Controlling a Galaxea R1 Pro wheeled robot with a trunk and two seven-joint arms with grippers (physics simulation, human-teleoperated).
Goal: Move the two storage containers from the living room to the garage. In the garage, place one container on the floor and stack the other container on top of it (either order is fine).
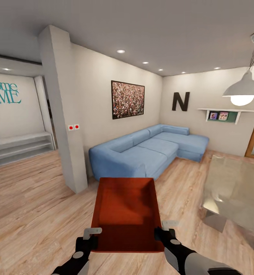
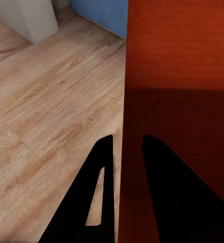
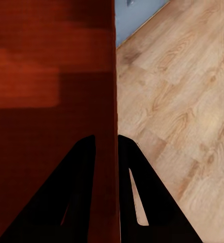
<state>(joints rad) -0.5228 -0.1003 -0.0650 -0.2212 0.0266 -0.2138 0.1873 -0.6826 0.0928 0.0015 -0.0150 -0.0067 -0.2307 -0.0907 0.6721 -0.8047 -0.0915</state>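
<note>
Hands, head view: left hand point(image 1: 89, 233) and right hand point(image 1: 162, 229) each pinch a side wall of one storage container point(image 1: 126, 212), held between them, out front, above wood floor point(image 1: 31, 202).
Beyond hands: blue sofa point(image 1: 150, 149), glass table point(image 1: 236, 187) off right hand side; so living room.
Left wrist view: fingers point(image 2: 89, 202) straddle orange wall point(image 2: 178, 76), one inside, one outside.
Right wrist view: fingers point(image 3: 142, 197) clamp wall point(image 3: 51, 61) same way.
Handling, my guess: stiff, light, smooth walls prob slippery; grip both side rims near the end closest to robot, keep level.
</note>
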